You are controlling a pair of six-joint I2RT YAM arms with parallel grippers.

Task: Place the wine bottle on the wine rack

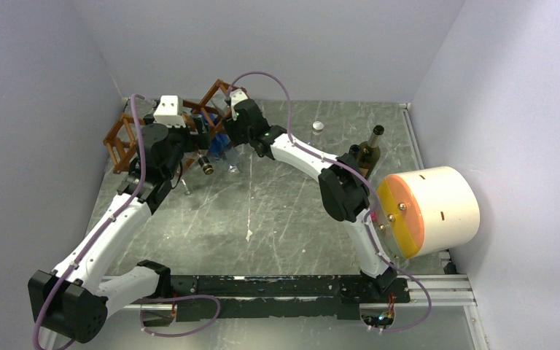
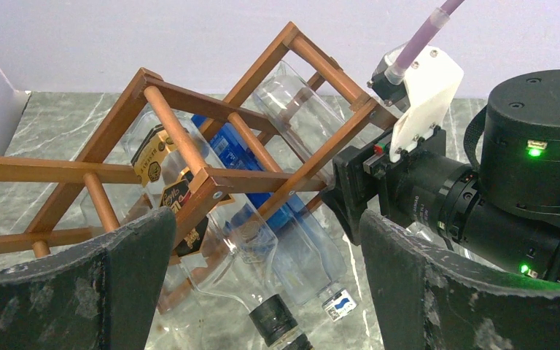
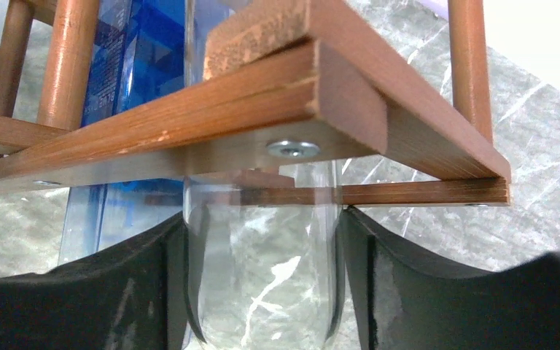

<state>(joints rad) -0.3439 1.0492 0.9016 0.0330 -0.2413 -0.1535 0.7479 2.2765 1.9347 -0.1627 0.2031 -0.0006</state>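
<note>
Bottle, a clear one, lies in the rack cell at table's 11 o'clock: release step. Right gripper flanks it; clamped or just freed, can't tell. Left gripper wide open, empty. Next: open fully, back out toward 5 o'clock, clear of bars.

One wine rack. Four bottles lie in it: two clear bottles, one blue-labelled bottle, one gold-labelled bottle. Two dark bottles stand upright; one small capped container; one drum.
</note>
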